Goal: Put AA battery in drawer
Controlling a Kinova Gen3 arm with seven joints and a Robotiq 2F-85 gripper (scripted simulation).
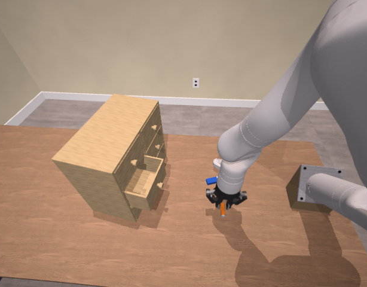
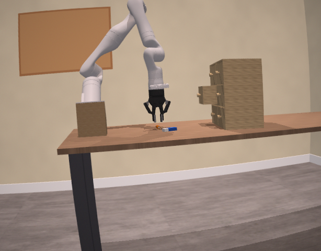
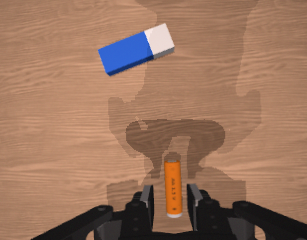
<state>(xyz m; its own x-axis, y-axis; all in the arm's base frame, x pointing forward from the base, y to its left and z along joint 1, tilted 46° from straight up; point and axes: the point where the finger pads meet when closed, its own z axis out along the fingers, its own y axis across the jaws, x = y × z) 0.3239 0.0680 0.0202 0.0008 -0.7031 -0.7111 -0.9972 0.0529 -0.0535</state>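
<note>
AA battery (image 1: 222,209) (image 2: 158,126) (image 3: 173,188), one, orange, lying on the table (image 1: 183,247) (image 2: 187,132) (image 3: 53,150), toward six o'clock in my wrist view, with the blue-and-white eraser (image 1: 211,180) (image 2: 170,129) (image 3: 135,50) near eleven. Best practice, I judge: centre the fingers across its barrel, sink straight down, and close only once the pads flank it low. Gripper (image 1: 224,207) (image 2: 158,121) (image 3: 170,196), one, pointing down above the battery, fingers partly open, holding nothing.
</note>
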